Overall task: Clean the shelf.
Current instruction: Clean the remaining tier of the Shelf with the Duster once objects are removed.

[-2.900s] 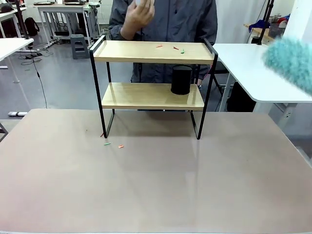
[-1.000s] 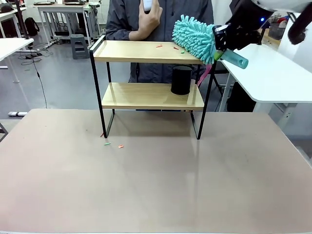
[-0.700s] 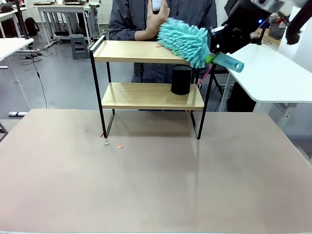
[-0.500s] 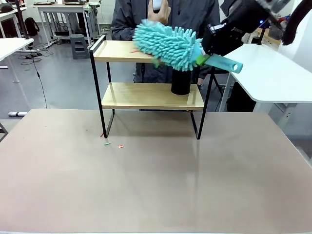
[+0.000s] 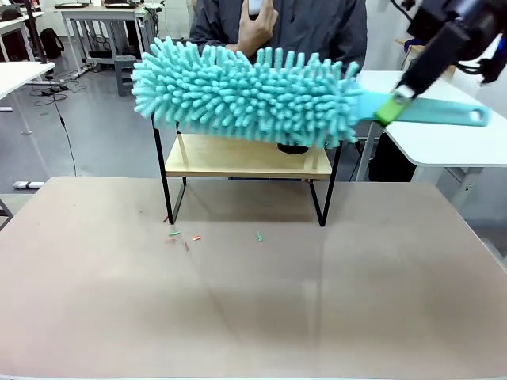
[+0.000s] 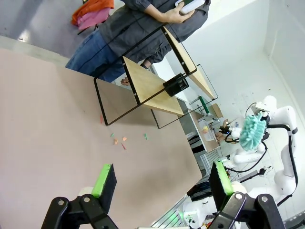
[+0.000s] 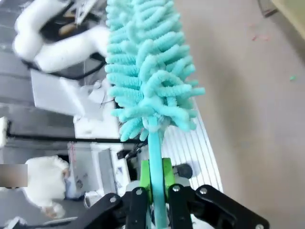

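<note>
Brownish desk [image 5: 238, 317] is stretching across the front view toward a person at the far side, whose hand [image 5: 257, 28] is gripping a small pale device; the shelf [image 5: 245, 162] is standing on the far half of the desk, its top board hidden there behind a fluffy teal duster [image 5: 245, 95]. The right gripper [image 5: 400, 95] is pinching the duster's handle, its fingers closed tight on it in the right wrist view; the left gripper [image 6: 162, 183] is hanging over the desk with fingers spread wide and nothing between them.

Small coloured scraps [image 5: 182, 235] are lying on the desk by the shelf's front legs; a return pass would likely risk the head snagging the thin frame and shoving the light shelf, or toppling the black cylinder [image 6: 175, 85] on the lower board.

From the left wrist the duster seems to be hanging well apart from the shelf, beyond the desk's edge, and the top board looks bare; the front view is hiding both.
</note>
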Robot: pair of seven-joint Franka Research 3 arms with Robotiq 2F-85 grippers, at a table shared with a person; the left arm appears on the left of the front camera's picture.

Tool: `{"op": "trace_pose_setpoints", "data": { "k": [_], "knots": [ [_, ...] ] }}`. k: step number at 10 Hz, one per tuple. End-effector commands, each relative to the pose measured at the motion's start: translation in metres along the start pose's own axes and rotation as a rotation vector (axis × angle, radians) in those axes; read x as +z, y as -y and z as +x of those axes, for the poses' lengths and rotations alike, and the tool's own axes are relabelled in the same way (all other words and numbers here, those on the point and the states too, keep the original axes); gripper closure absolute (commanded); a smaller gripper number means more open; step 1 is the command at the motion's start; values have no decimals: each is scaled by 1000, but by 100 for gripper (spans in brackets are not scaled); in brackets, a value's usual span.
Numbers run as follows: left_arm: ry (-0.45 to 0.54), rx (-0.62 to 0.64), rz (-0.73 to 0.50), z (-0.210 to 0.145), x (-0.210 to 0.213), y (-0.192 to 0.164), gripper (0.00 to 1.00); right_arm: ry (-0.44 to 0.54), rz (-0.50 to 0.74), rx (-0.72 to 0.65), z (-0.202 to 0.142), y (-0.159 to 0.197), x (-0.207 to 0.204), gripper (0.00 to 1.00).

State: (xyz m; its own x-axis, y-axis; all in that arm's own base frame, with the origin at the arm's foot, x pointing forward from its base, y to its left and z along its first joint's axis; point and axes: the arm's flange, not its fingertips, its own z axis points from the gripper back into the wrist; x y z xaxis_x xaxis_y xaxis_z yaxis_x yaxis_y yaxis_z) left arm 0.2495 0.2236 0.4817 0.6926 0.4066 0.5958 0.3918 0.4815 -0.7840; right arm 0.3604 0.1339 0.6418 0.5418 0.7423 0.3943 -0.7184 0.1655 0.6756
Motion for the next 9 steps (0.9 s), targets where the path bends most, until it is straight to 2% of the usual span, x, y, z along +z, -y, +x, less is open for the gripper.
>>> {"op": "trace_pose_setpoints", "data": {
  "k": [1, 3, 4, 6, 7, 8, 9],
  "knots": [
    [15, -17, -16, 2, -1, 2, 0, 13, 51, -5, 4, 13, 16, 87],
    [15, -17, -16, 2, -1, 2, 0, 46, 89, 17, -15, 11, 22, 87],
    [15, -17, -16, 2, -1, 2, 0, 181, 64, -13, -49, 7, 35, 87],
    [15, -17, -16, 2, -1, 2, 0, 522, -52, -130, -159, -1, 61, 87],
    [15, -17, -16, 2, -1, 2, 0, 657, -84, -177, -225, 6, 59, 87],
    [15, -17, -16, 2, -1, 2, 0, 866, -114, -349, -291, 22, 43, 87],
    [15, -17, -16, 2, -1, 2, 0, 973, -94, -417, -329, 38, 19, 87]
  ]
}}
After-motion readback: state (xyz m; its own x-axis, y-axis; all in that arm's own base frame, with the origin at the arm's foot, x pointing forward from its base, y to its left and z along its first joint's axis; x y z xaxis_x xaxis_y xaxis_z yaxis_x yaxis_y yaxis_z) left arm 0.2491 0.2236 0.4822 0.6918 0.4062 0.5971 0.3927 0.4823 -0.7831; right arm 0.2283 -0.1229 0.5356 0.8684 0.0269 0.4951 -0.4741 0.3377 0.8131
